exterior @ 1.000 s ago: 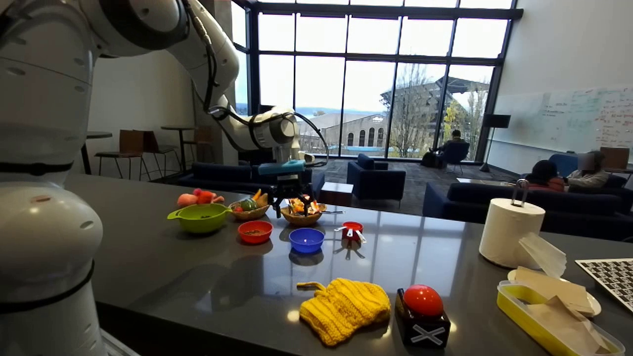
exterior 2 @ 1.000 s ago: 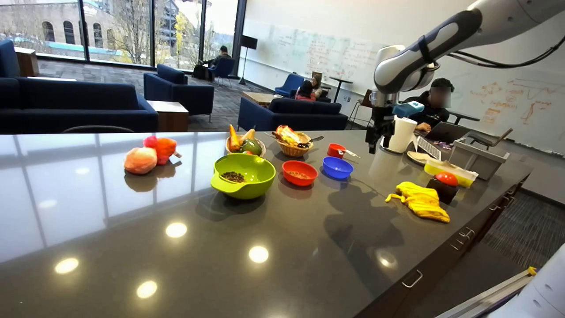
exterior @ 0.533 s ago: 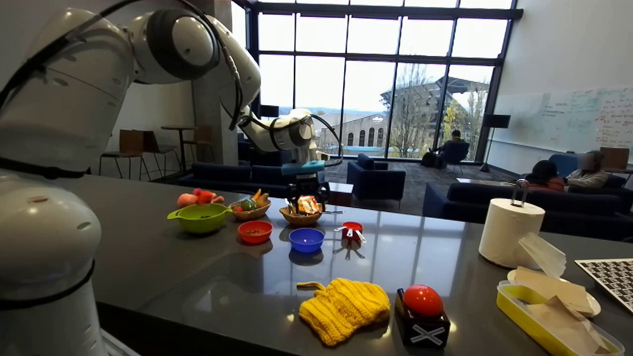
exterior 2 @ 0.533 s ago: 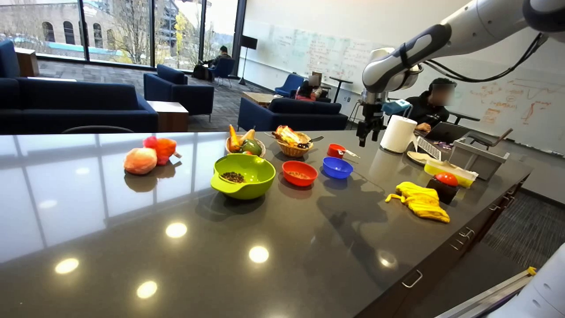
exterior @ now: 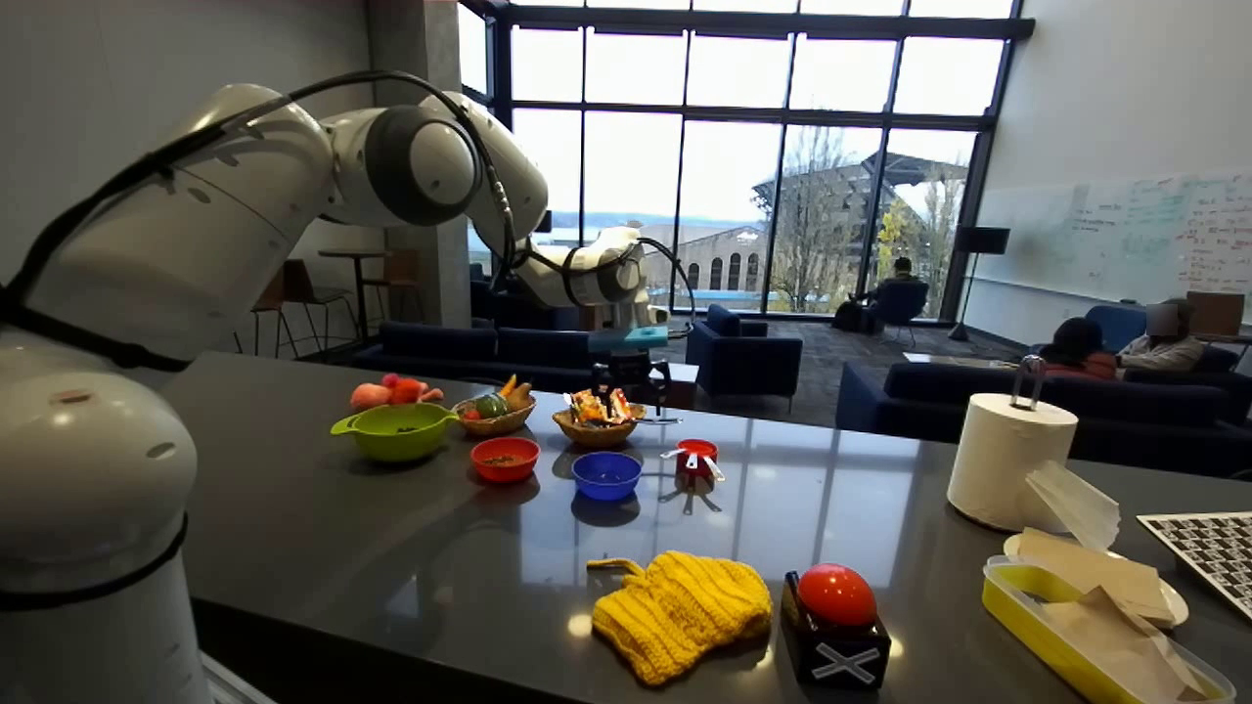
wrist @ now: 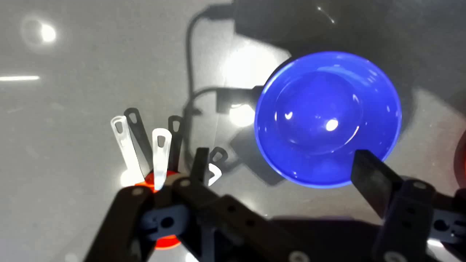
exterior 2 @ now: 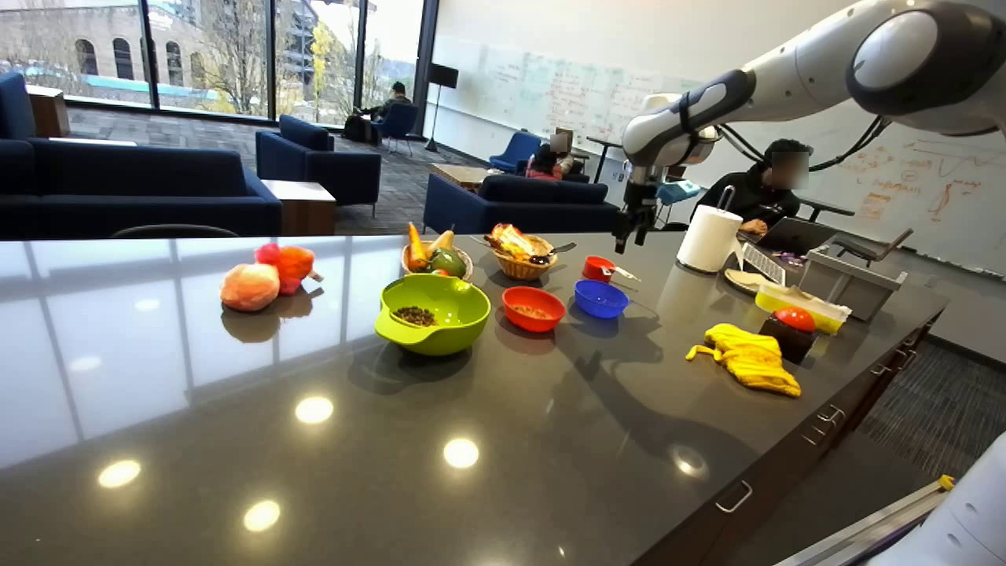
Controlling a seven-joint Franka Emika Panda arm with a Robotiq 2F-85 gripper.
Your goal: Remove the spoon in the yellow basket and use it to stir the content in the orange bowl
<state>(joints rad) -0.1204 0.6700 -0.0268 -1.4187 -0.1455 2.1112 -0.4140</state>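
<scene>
We have the claw spread apart and holding nothing, hanging above the table, well apart from the yellowish basket, where what we judge to be the spoon pokes darkly over the rim. If we lower it here, it may strike the measuring cups or the blue bowl. At the basket, another handle juts from the opposite side, so we could pull the wrong tool; packets crowd in too, and we might pinch wrapping or drag the whole basket along. A loosely held spoon may twist during stirring, and pushing too hard could tip the orange bowl and scatter its tan bits. That bowl sits between the blue bowl and a green bowl with dark bits inside; a second basket holds vegetables.
</scene>
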